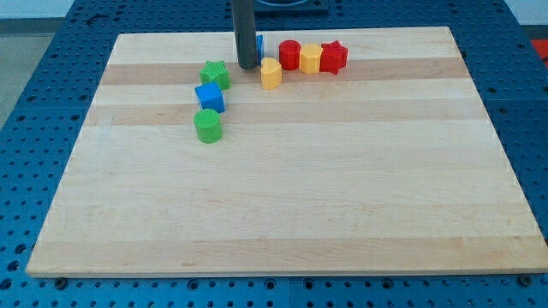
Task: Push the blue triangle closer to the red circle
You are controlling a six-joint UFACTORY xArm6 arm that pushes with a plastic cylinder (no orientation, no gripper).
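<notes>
My tip (247,66) rests on the board near the view's top, left of centre. A blue block (259,46), the blue triangle, is mostly hidden behind the rod; only a sliver shows at the rod's right edge. The red circle (289,55) stands a short way to the right of it. A yellow block (271,74) lies just right of and below my tip. The tip appears to touch or nearly touch the blue sliver; I cannot tell which.
A yellow hexagon-like block (310,59) and a red star (333,56) sit right of the red circle in a row. A green star (216,74), a blue cube (210,97) and a green cylinder (207,125) lie left of and below my tip. The wooden board (282,197) rests on a blue perforated table.
</notes>
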